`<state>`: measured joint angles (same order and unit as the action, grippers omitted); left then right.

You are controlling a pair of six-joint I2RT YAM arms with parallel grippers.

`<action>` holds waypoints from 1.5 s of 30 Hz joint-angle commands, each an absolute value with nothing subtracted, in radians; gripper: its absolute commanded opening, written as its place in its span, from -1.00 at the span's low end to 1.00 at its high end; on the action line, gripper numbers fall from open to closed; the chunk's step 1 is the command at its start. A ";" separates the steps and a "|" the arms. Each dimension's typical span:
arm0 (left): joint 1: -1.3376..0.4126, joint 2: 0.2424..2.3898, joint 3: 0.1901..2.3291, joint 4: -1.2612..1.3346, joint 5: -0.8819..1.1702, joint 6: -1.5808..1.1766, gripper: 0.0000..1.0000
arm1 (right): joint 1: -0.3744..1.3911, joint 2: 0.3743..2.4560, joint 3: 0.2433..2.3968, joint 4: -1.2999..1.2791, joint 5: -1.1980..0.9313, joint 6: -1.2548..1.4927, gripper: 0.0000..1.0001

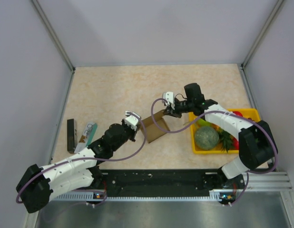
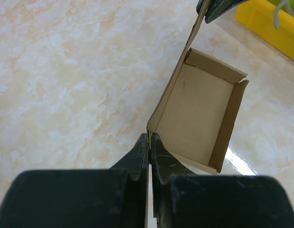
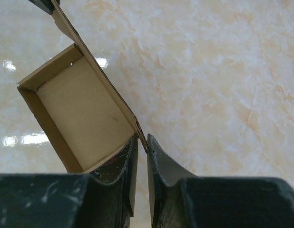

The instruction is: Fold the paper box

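The paper box is a small brown open carton at the table's middle, with one long wall standing taller than the others. My left gripper is shut on that wall's near-left end; the left wrist view shows the jaws pinching the cardboard edge beside the box's inside. My right gripper holds the same wall's far end; the right wrist view shows the jaws nearly closed around the wall's edge, with the box's inside to the left.
A yellow tray with a green melon and other fruit stands right of the box, and shows in the left wrist view. A teal-and-white packet and a dark bar lie at the left. Enclosure walls surround the table.
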<state>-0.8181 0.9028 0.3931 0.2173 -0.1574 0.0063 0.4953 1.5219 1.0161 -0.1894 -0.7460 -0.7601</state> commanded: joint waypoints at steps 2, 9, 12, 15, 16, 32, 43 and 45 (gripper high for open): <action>-0.821 0.896 0.419 0.265 -0.147 0.009 -1.00 | 0.525 1.535 1.072 -0.166 -0.784 -0.785 -0.68; -0.819 0.893 0.419 0.262 -0.149 0.014 -1.00 | 0.525 1.542 1.088 -0.167 -0.787 -0.792 -0.63; -0.821 0.897 0.420 0.264 -0.144 0.011 -1.00 | 0.523 1.552 1.092 -0.167 -0.790 -0.790 -0.57; -0.821 0.897 0.420 0.259 -0.143 0.012 -1.00 | 0.523 1.559 1.100 -0.164 -0.788 -0.788 -0.54; -0.821 0.894 0.420 0.259 -0.144 0.014 -1.00 | 0.523 1.560 1.100 -0.166 -0.787 -0.788 -0.54; -0.821 0.894 0.413 0.265 -0.143 0.006 -1.00 | 0.526 1.565 1.094 -0.144 -0.795 -0.772 -0.72; -0.819 1.115 0.540 0.253 -0.457 -0.172 -1.00 | 0.699 1.493 0.902 0.166 -0.452 -0.385 -1.00; -0.819 1.159 0.577 0.250 -0.511 -0.224 -1.00 | 0.750 1.496 0.874 0.218 -0.226 -0.245 -1.00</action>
